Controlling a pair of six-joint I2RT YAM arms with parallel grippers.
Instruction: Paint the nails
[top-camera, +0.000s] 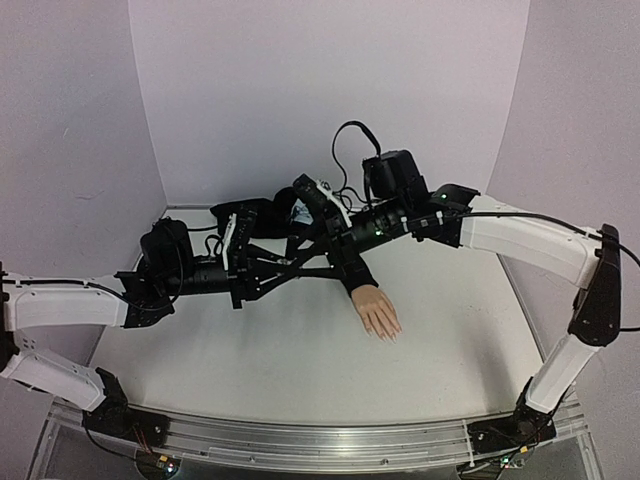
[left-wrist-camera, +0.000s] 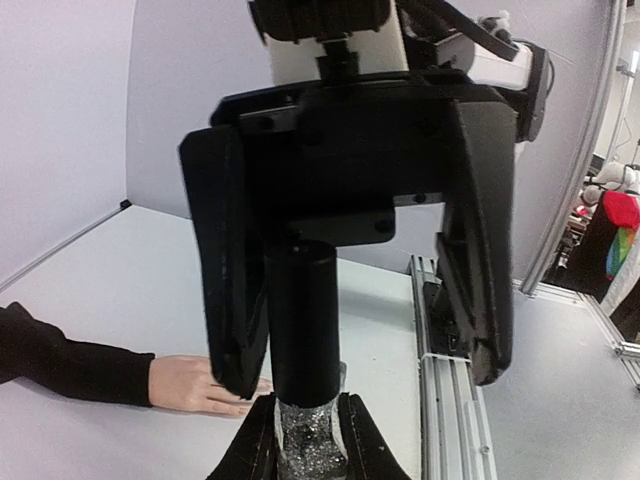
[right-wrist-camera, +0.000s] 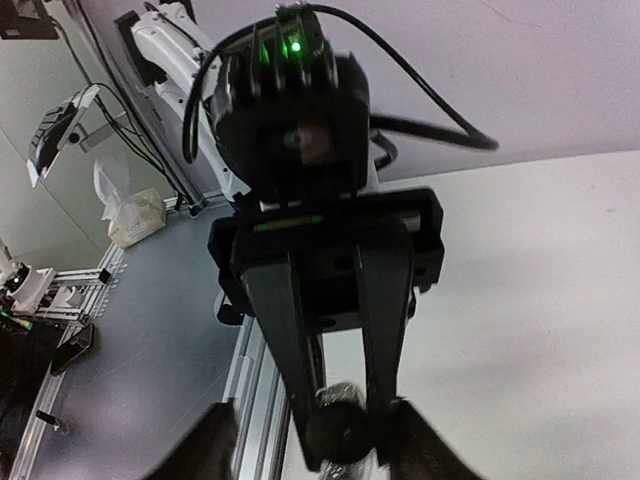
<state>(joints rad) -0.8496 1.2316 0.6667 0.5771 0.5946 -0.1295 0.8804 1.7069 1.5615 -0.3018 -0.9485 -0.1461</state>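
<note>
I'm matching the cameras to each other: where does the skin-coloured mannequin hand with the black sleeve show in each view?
Top external: skin-coloured mannequin hand lies right of centre on the white table, fingers toward the near edge.
Left wrist: lower left, sleeve running off the left edge.
Right wrist: not in view.
Shared landmark: the black cylindrical bottle cap, in both wrist views.

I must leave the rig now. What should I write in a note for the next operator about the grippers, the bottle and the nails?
Left gripper: shut on the bottle, held up off the table.
Right gripper: open, its fingers on both sides of the black cap, not clamped.
Mannequin hand lies on the table; nails too small to judge.
Done: bottle picked up.
Left: take the cap off, paint the nails.
</note>
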